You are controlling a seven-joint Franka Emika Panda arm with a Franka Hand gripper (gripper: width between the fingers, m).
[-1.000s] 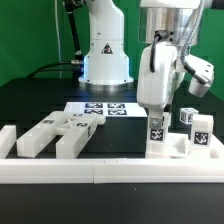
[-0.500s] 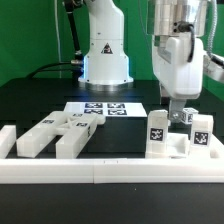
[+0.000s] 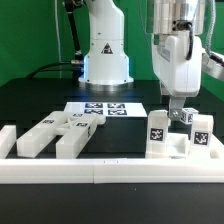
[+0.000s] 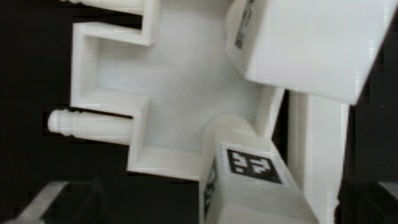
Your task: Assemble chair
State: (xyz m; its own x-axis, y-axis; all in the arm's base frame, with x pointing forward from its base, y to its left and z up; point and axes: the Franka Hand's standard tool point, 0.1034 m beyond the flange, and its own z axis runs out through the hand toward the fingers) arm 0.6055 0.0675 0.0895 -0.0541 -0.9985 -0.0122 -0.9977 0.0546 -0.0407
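Observation:
The joined chair parts [image 3: 157, 135] stand at the exterior view's right as white upright blocks with tags, a small tagged cube [image 3: 187, 117] between them. My gripper [image 3: 175, 104] hangs just above them, apart from them, open and holding nothing. In the wrist view a white chair part [image 4: 169, 95] with a round peg [image 4: 68, 122] and a square tag [image 4: 254, 165] fills the picture. It lies below my gripper [image 4: 222, 208], whose dark fingers [image 4: 71, 206] stand wide at the picture's edges. One loose chair part lies at the exterior view's left.
The marker board [image 3: 101, 108] lies flat behind the loose part. A long white border rail [image 3: 100, 172] runs along the front, with a short rail end [image 3: 7, 140] at the exterior view's left. The arm's white base [image 3: 105, 55] stands at the back.
My gripper has let go of the upright part at the right and risen clear of it, its jaws spreading. Over the last half second my gripper has moved slightly up and sideways and opened a little wider.

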